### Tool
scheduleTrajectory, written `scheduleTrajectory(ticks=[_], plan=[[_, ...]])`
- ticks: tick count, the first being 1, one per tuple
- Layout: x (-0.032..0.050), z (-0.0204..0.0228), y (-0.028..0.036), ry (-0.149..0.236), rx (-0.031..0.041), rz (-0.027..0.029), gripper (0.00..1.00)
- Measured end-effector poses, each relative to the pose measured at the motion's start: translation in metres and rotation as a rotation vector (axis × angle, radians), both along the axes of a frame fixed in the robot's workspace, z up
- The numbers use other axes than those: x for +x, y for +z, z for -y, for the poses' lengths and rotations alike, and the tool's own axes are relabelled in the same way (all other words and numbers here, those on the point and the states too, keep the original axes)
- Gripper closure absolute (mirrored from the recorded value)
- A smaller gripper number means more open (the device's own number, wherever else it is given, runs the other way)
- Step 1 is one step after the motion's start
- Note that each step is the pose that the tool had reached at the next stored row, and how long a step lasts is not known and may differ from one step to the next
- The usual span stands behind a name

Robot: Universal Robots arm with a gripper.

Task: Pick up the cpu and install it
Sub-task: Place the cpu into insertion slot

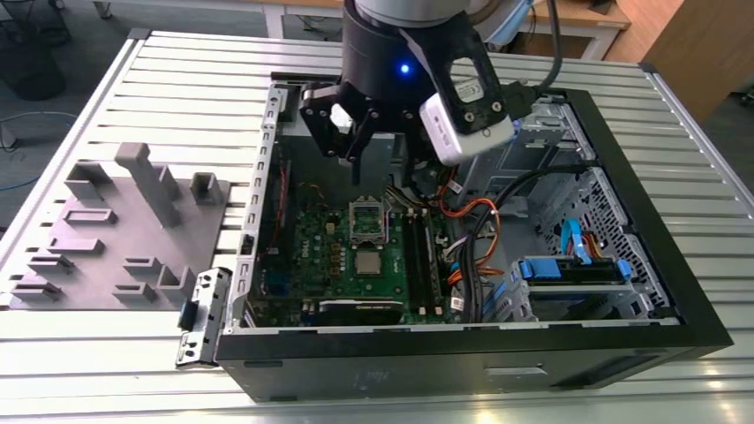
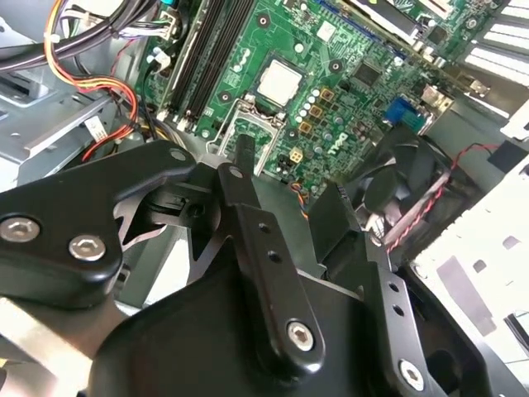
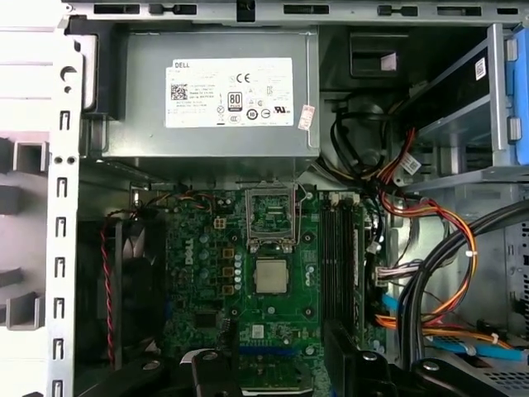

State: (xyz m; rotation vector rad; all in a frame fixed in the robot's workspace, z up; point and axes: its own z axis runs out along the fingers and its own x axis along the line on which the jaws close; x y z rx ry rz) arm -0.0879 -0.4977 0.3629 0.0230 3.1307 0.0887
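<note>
Robot arm over an opened computer case (image 1: 471,349) on a slotted metal table (image 1: 177,71): the gripper (image 1: 374,159) hangs above the far end of the green motherboard (image 3: 198,273) with its fingers spread and nothing between them. The cpu (image 3: 271,276) — a small silvery square — lies flat on the board, just beside the tipped-up metal socket frame (image 3: 271,217). That frame stands on the cpu's far side, toward the grey power supply (image 3: 211,99).

Room around the chip looks tight. The memory slots (image 3: 339,248) run close along the side toward the exterior view's right, with a tangle of orange and black cables (image 1: 471,221) beyond them. A black fan (image 2: 405,174) sits toward the exterior view's left.

The likeliest trouble is an approach that is slightly off-centre, which could set a finger down on the raised frame or the slots instead of either side of the chip. The cpu is thin and sits low, so the fingers may ride over its smooth top or catch only a corner. It could then tip, skid across the board or drop from a partial hold. Pressed down askew, a chip like this could well harm the contacts under it — a risk that grows if the frame is knocked shut against it. A snagged cable could also drag the arm off line.
</note>
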Motion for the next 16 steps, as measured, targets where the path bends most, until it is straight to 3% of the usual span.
scheduleTrajectory(ticks=[11, 16], plan=[[-0.0001, 0.0000, -0.0201, 0.000, 0.0000, 0.0000, 0.47], [0.0000, 0.0000, -0.0221, 0.000, -0.0003, -0.0001, 0.47]])
